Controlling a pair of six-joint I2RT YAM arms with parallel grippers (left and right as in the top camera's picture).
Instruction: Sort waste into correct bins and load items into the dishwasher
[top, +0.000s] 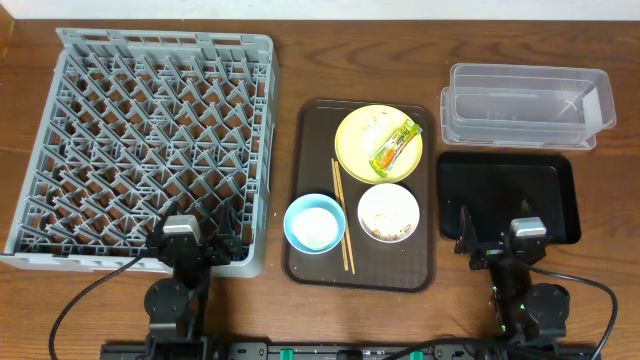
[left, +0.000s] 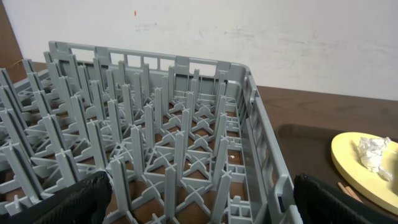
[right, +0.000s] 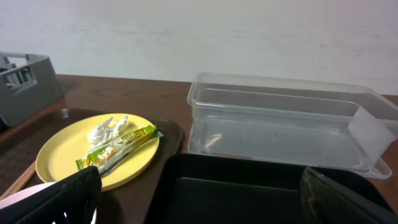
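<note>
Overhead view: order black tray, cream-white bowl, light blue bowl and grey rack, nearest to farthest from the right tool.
1. black tray, under the right tool.
2. cream-white bowl, right side of brown tray.
3. light blue bowl, its left side.
4. grey rack, far left.

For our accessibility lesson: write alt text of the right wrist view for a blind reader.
A yellow plate holding a snack wrapper and a tissue sits left of a clear tub, with a black tray in front.

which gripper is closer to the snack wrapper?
Right. The right gripper is over the black tray, near edge, diagonal from the snack wrapper; left gripper is over the dish rack, farther off.
</note>
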